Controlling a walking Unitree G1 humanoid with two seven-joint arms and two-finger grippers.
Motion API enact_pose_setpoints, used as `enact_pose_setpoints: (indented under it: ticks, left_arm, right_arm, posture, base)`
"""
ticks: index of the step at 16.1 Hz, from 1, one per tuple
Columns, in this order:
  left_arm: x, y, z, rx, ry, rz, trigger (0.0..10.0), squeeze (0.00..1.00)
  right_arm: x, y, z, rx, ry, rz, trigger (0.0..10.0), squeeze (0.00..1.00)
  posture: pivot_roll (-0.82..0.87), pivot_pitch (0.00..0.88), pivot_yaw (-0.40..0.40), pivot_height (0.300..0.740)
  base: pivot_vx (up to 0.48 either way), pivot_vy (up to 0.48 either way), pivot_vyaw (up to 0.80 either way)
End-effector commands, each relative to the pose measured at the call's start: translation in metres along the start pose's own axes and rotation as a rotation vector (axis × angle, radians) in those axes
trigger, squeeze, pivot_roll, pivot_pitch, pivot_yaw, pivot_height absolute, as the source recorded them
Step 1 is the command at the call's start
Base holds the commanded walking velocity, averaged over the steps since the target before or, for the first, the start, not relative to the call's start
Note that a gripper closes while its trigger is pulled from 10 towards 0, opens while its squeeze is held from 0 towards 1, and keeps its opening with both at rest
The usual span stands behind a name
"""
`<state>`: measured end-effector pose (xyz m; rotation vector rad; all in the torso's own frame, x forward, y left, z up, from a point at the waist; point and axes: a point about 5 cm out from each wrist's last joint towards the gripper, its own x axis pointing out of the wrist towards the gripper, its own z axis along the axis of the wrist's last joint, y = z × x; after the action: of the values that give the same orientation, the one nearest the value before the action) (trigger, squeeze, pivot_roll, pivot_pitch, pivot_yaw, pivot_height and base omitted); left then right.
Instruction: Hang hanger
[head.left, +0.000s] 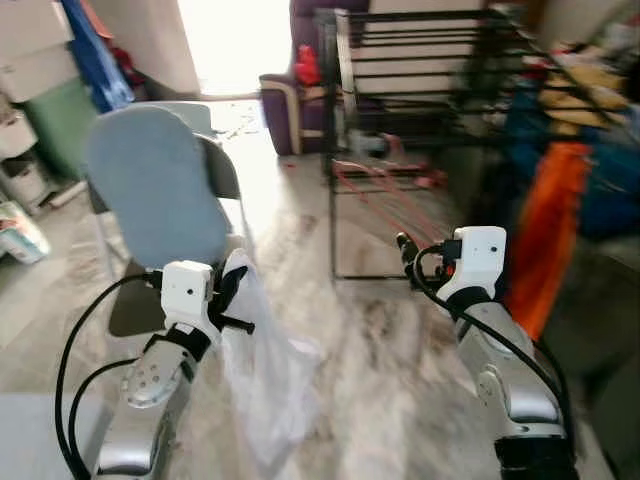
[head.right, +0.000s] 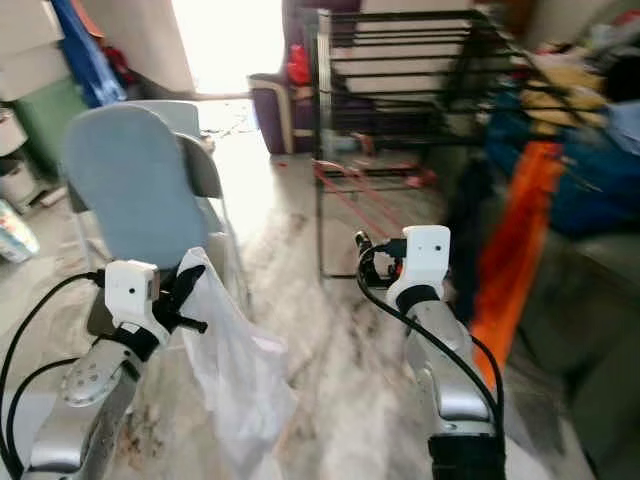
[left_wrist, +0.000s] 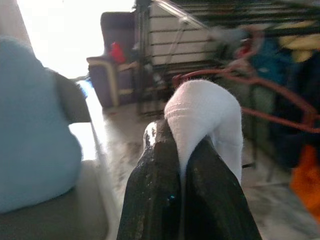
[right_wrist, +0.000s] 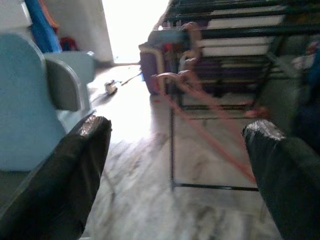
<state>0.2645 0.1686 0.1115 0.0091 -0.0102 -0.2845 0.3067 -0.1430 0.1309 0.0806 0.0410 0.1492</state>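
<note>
My left gripper (head.left: 235, 292) is shut on a white garment (head.left: 265, 380) that hangs down from it toward the floor; in the left wrist view the cloth (left_wrist: 200, 105) bulges out between the closed fingers (left_wrist: 155, 185). A thin pink-red hanger (head.left: 385, 195) is ahead at the black drying rack (head.left: 420, 45), blurred. My right gripper (head.left: 405, 250) is raised and points at the hanger, still short of it. In the right wrist view its fingers (right_wrist: 85, 145) stand wide apart with the hanger (right_wrist: 200, 125) seen beyond the gap.
A blue-grey chair (head.left: 150, 190) stands close on the left, right behind the garment. An orange cloth (head.left: 550, 230) and other clothes are at the rack's right side. A purple sofa (head.left: 290, 110) sits behind, by a bright doorway. Marble floor lies between me and the rack.
</note>
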Motion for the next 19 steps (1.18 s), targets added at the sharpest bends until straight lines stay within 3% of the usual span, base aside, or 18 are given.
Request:
enact_pose_setpoints:
  ticks: [1,7,10,16,19]
  left_arm:
    - [0.003,0.000,0.011,0.027,-0.040,-0.008,10.0,0.00]
    - [0.003,-0.004,0.008,0.028,-0.019,-0.043,10.0,0.00]
    - [0.002,-0.005,0.006,0.031,-0.013,-0.050,10.0,0.00]
    - [0.003,-0.005,0.003,0.009,0.016,-0.062,10.0,0.00]
    - [0.001,-0.008,-0.001,-0.001,0.039,-0.079,10.0,0.00]
  right_arm:
    - [0.001,0.002,0.005,-0.011,-0.016,0.013,10.0,0.00]
    - [0.001,-0.001,0.003,-0.046,0.010,-0.014,10.0,0.00]
    - [0.001,-0.010,0.001,-0.083,0.043,-0.062,10.0,0.00]
    - [0.004,-0.023,-0.010,-0.134,0.169,-0.060,10.0,0.00]
    - [0.003,-0.030,-0.016,-0.155,0.238,-0.036,10.0,0.00]
  posture:
    - [-0.08,0.000,0.045,0.740]
    - [-0.08,0.000,0.044,0.740]
    - [-0.09,0.000,0.043,0.740]
    - [-0.09,0.000,0.042,0.740]
    - [-0.09,0.000,0.041,0.740]
  base:
    - [0.480,0.000,0.00]
    - [0.480,0.000,0.00]
    - [0.480,0.000,0.00]
    - [0.437,0.080,0.00]
    - [0.000,0.000,0.00]
